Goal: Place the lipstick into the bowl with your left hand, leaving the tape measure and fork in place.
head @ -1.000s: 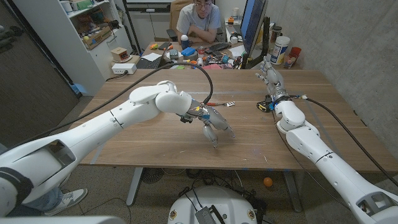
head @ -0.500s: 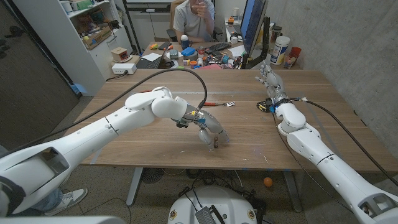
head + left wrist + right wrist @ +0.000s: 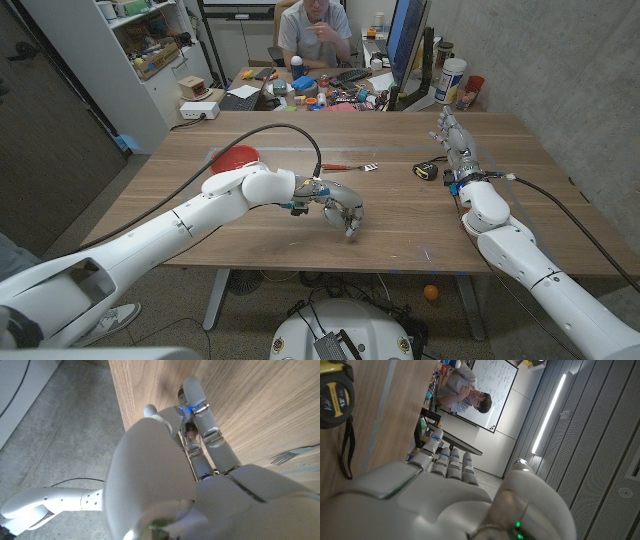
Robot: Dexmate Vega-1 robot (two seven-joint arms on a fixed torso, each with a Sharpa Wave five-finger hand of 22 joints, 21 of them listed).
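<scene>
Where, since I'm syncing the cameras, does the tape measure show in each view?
Head view: the yellow-and-black tape measure lies on the wooden table, just picture-left of the right hand.
Left wrist view: not in it.
Right wrist view: at the picture's top left corner, its strap trailing over the wood.
Shared landmark: the wooden table's grain.

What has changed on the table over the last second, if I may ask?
The left hand has curled its fingers in around the lipstick near the table's front edge. Its arm has dropped lower, uncovering the red bowl. The right hand has swung to its own right, clear of the tape measure. Tape measure and fork lie where they were.
</scene>
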